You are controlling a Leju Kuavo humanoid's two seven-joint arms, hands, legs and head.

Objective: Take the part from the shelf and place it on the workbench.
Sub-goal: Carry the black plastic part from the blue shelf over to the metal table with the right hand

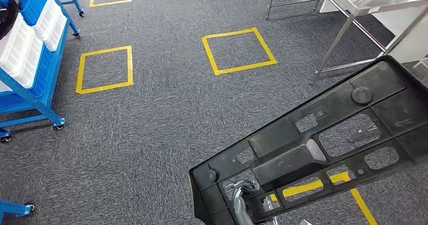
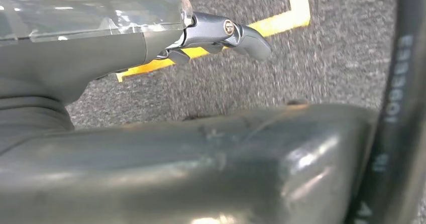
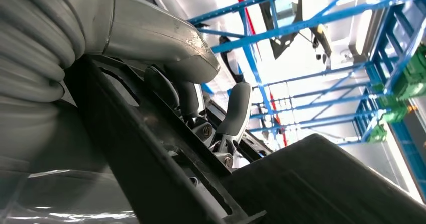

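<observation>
1. One hand holds the load: the right hand (image 3: 201,108) has its fingers (image 3: 236,108) hooked through an opening in the black part (image 1: 323,144), thumb on the other side, so it is clamped on it.
2. The left hand (image 2: 221,35) has its fingers open above the part's edge; whether it steadies the part I cannot tell.
3. The part, a long ribbed plastic panel with cut-outs, hangs slanted across the lower right of the head view, carried over the floor (likely tilted to keep it clear of the legs).
4. It is off the shelf and not yet on the workbench (image 1: 363,3), whose steel legs stand ahead to the right.
5. Below lies grey carpet (image 1: 151,134) marked with yellow tape squares (image 1: 237,51); a blue rack (image 1: 30,58) with white bins stands at the left.
</observation>
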